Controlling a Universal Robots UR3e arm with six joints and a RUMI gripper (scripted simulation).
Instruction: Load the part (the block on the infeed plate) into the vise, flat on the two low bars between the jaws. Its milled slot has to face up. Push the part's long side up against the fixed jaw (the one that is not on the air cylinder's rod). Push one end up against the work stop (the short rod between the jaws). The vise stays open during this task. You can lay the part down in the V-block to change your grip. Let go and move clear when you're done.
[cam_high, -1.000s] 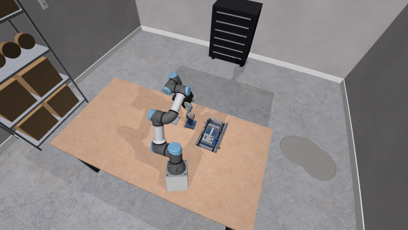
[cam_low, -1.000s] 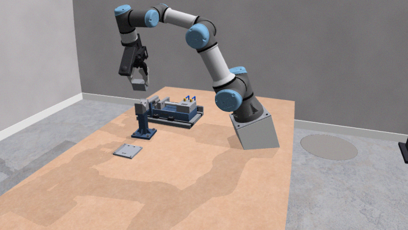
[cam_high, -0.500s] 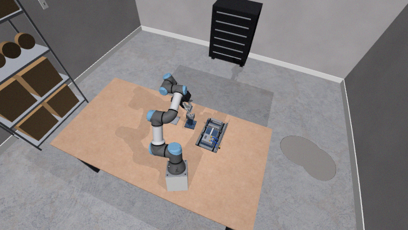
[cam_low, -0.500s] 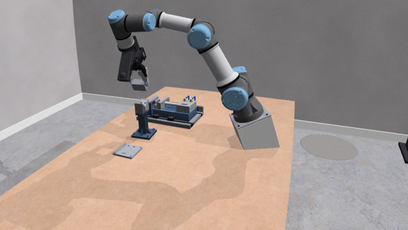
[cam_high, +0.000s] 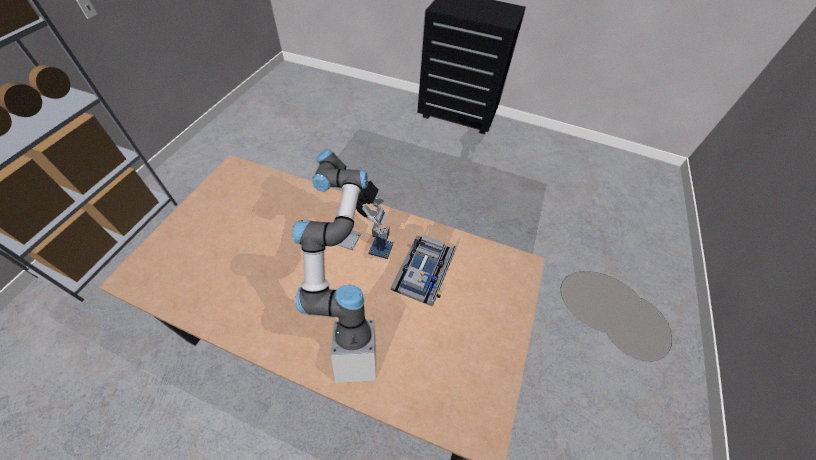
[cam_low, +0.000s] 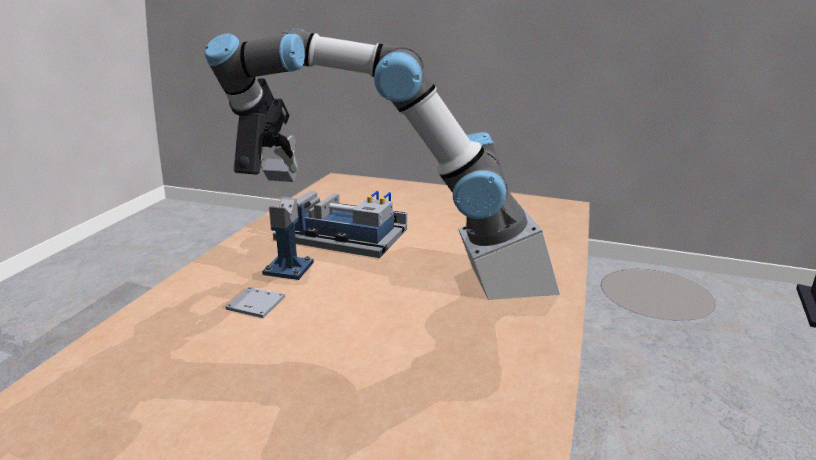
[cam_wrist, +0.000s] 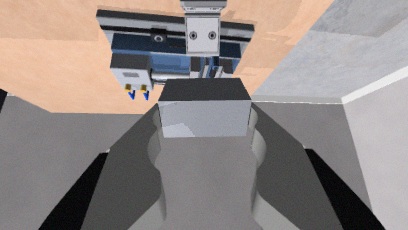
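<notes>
A: Status on the block (cam_high: 376, 216) (cam_low: 280, 170) (cam_wrist: 205, 118)?
B: Picked. It's in the air, up near the V-block (cam_high: 381, 232) (cam_low: 282, 216) (cam_wrist: 202, 35), touching neither that nor the vise (cam_high: 412, 277) (cam_low: 354, 229) (cam_wrist: 145, 44). Infeed plate (cam_high: 349, 240) (cam_low: 256, 301) is bare.
A: Gripper (cam_high: 374, 210) (cam_low: 280, 160) (cam_wrist: 204, 104)?
B: Clamped on the block, one finger each side.
A: So what's left?
B: All the vise work: lay it flat on the low bars, long side to fixed jaw, one end to work stop, let go, move clear. I'd call it early to midway. Regrip at the V-block looks likely, but that's my guess.
A: Which way does it point?
B: Tilted with the gripper, not level. Wrist view has one pale broad face toward the camera and a dark face on the V-block side.
A: Slot?
B: Can't see it, so can't say which way it faces. Check before loading.
A: Long axis?
B: Widest edge I can see runs finger to finger. Depth is foreshortened, so can't confirm that's the long one.

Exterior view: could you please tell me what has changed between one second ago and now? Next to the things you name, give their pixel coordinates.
The wrist's blue end cap (cam_high: 325, 155) (cam_low: 222, 49) has moved down and to the left, and the end effector (cam_high: 374, 214) (cam_low: 279, 162) (cam_wrist: 204, 104) leans more. Nothing was newly grasped or released: the part (cam_low: 280, 171) (cam_wrist: 205, 118) remains held, high near the V-block (cam_high: 381, 232) (cam_low: 282, 216) (cam_wrist: 202, 40). V-block, vise (cam_high: 422, 262) (cam_low: 368, 230) (cam_wrist: 140, 43) and infeed plate (cam_high: 348, 240) (cam_low: 255, 302) stayed put.
</notes>
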